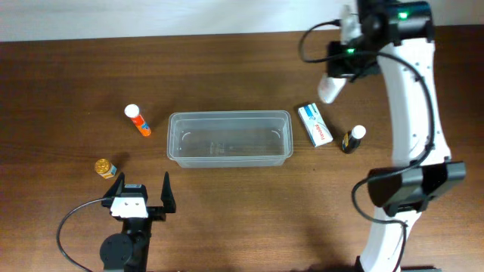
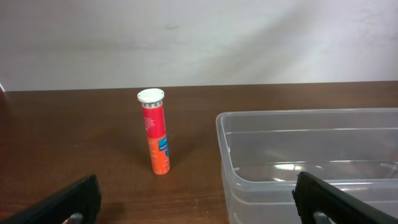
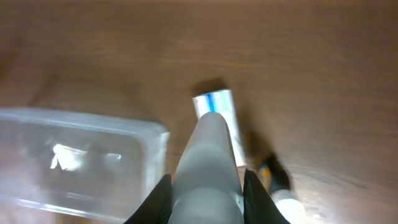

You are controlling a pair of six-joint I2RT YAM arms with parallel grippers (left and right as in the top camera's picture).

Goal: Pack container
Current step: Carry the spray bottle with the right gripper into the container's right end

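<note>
Our right gripper [image 3: 208,199] clamps a pale rounded plastic bottle [image 3: 208,149] aloft; our left gripper [image 1: 142,181] gapes wide. Next we lower it into the clear rectangular container [image 1: 229,115].

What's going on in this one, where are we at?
The right gripper is shut on a white bottle, holding it up off the table beyond the right end of the clear container, which is empty. The left gripper sits open near the front, holding nothing. An orange tube, a small gold-capped jar, a blue-and-white box and a dark bottle are on the table outside the container.
</note>
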